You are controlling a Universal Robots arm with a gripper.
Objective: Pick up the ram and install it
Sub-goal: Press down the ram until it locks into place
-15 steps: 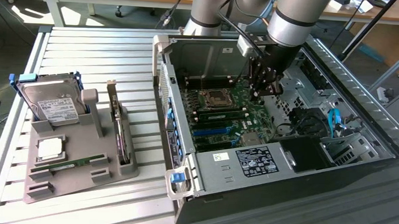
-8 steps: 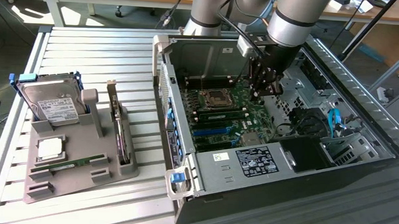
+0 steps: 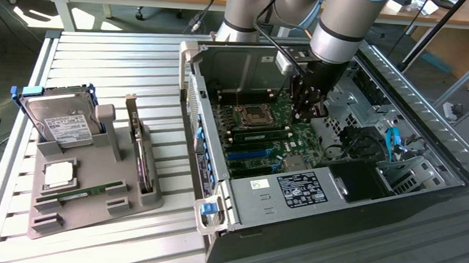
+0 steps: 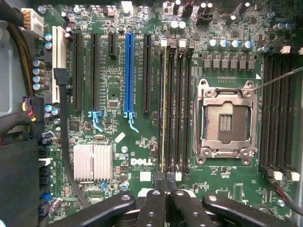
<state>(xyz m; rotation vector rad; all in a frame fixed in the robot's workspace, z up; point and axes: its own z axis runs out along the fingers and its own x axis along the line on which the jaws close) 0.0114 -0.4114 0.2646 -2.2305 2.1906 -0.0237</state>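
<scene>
A ram stick [image 4: 164, 109] stands edge-on in a memory slot of the green motherboard [image 4: 118, 94], beside the processor socket [image 4: 227, 120]. In the exterior view it is a thin green strip [image 3: 258, 134] among the black slots. My gripper [image 4: 166, 182] is shut, with nothing between its fingers [image 4: 154, 203]. Its tips meet right over one end of that slot; whether they touch the stick I cannot tell. In the exterior view the gripper [image 3: 304, 113] reaches down into the open computer case [image 3: 422, 114]. Another green ram stick [image 3: 88, 192] lies in the grey holder [image 3: 91, 214].
The grey holder on the exterior view's left also carries a hard drive [image 3: 59, 124], a silver processor chip [image 3: 59, 173] and an upright expansion card [image 3: 140, 154]. Case walls, cables and drive bays [image 3: 390, 148] surround the board. A silver heatsink [image 4: 93, 162] and a blue slot [image 4: 129, 71] are nearby.
</scene>
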